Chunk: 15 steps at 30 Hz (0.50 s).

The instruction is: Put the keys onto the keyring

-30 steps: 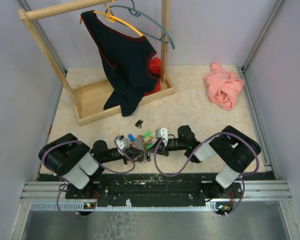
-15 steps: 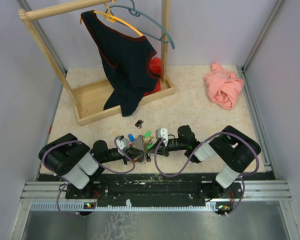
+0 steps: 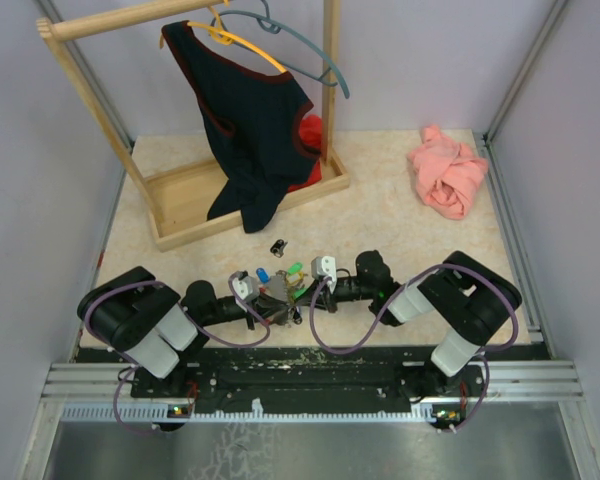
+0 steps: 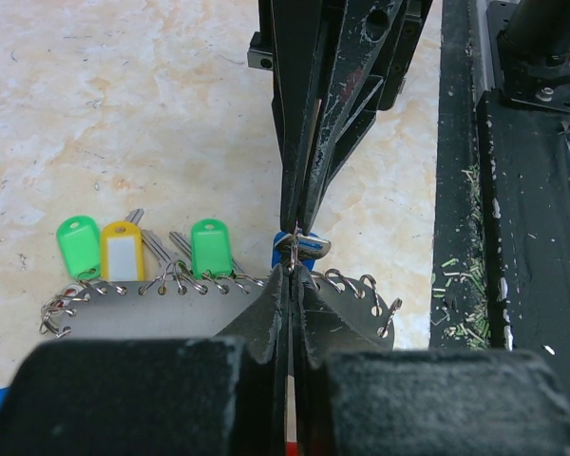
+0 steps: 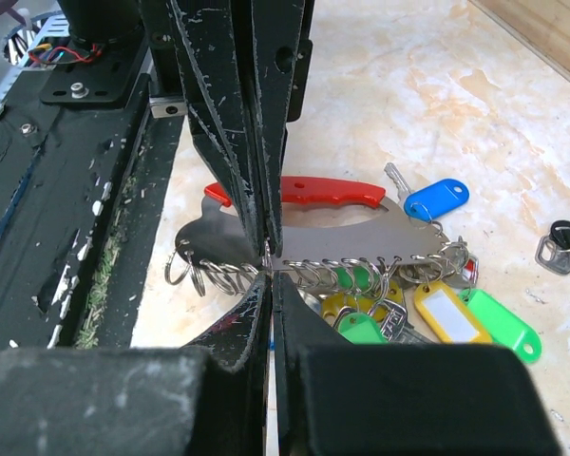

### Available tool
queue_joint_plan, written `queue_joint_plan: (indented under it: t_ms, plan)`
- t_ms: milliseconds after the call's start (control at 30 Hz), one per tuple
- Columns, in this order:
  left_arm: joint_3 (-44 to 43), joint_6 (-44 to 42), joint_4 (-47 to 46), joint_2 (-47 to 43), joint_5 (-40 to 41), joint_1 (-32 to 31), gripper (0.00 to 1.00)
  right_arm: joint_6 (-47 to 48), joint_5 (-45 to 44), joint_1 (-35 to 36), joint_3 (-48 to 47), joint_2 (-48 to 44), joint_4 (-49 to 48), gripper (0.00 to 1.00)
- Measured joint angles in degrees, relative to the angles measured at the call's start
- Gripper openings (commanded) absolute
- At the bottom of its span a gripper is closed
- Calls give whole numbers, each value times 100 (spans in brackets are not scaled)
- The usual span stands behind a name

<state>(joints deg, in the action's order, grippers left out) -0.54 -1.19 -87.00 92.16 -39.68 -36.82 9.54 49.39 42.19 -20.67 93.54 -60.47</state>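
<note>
A grey metal plate (image 5: 361,249) with a red grip (image 5: 328,190) lies near the table's front edge, its rim lined with keyrings (image 5: 209,277). Keys with green (image 4: 209,249), yellow (image 4: 120,253) and blue (image 5: 437,198) heads hang from some rings. My left gripper (image 4: 294,262) and right gripper (image 5: 269,273) meet tip to tip over the plate (image 3: 278,290), both shut. One thin upright ring (image 5: 269,255) is pinched between the tips. Another blue-headed key (image 4: 302,248) sits right at the tips; whether it is held I cannot tell.
A small black fob (image 3: 278,246) lies apart, farther back. A wooden rack (image 3: 180,205) with a dark shirt (image 3: 250,120) on a hanger stands at the back left. A pink cloth (image 3: 447,172) lies at the back right. The black base rail (image 4: 532,190) runs beside the plate.
</note>
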Motion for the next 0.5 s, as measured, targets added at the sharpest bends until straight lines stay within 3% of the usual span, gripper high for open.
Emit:
queue_joint_plan:
  t_ms: [500]
  plan:
    - [15, 188, 2, 0, 101, 7, 1, -9, -7, 72, -7, 155, -83, 0]
